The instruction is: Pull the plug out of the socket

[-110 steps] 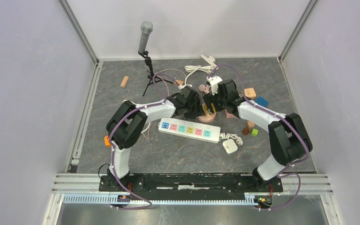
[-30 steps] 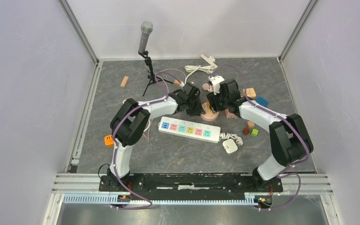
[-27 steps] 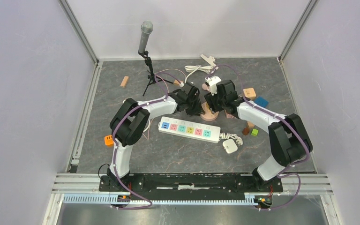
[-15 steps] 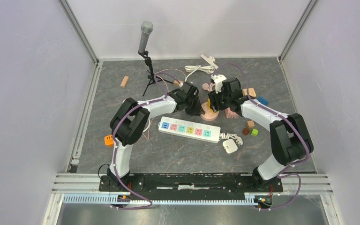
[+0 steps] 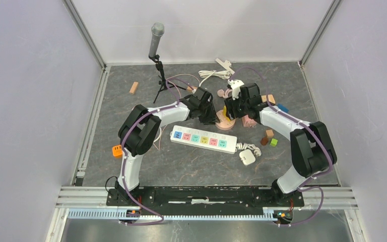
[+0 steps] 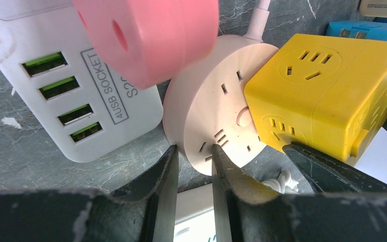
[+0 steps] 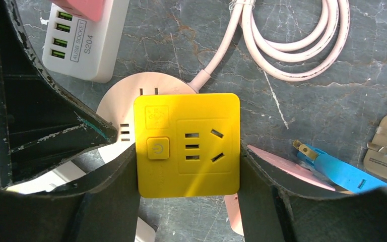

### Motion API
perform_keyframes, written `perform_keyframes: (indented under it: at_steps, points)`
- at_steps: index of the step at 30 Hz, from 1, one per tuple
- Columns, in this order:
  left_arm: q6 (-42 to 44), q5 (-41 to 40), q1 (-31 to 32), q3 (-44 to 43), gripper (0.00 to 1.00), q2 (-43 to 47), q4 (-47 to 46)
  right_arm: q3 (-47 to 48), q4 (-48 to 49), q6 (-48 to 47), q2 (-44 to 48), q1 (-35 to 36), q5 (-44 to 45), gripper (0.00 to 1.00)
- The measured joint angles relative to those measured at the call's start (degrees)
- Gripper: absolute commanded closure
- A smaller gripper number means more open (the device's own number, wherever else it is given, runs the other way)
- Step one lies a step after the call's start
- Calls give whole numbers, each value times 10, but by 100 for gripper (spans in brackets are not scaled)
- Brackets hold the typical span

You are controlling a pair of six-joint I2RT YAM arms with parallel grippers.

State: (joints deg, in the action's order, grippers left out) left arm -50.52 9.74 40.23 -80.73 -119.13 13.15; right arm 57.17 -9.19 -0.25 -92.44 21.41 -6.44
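Note:
A yellow cube plug sits over the right part of a round pink socket with a pink cord. My right gripper is shut on the yellow cube plug, one finger on each side. My left gripper is part open at the near rim of the round pink socket, beside the yellow cube plug. I cannot tell whether the plug's pins are still in the socket. In the top view both grippers meet over the pink socket at mid-table.
A long white power strip lies just in front. A white USB strip and a pink round piece sit beside the socket. A blue plug, a coiled cable, a microphone stand and small blocks lie around.
My right gripper swayed left, then back to the right, with the yellow cube plug in it. My left gripper has stayed at the socket's rim.

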Motion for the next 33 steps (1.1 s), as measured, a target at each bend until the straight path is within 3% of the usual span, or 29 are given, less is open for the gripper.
perform_keyframes:
  at_steps: [10, 19, 27, 33]
  points:
    - [-2, 11, -4, 0, 67, -1, 2, 6, -8, -37, 0, 49, 85, 100]
    - [-2, 12, -4, 0, 67, -2, 0, 3, -10, 8, 0, -4, 0, 100]
    - [-2, 15, -6, -1, 69, -2, 2, 14, -21, -37, 0, 53, 96, 100]
    - [-2, 15, -6, -3, 69, -4, 5, 19, -23, -1, 2, -2, 6, 100]
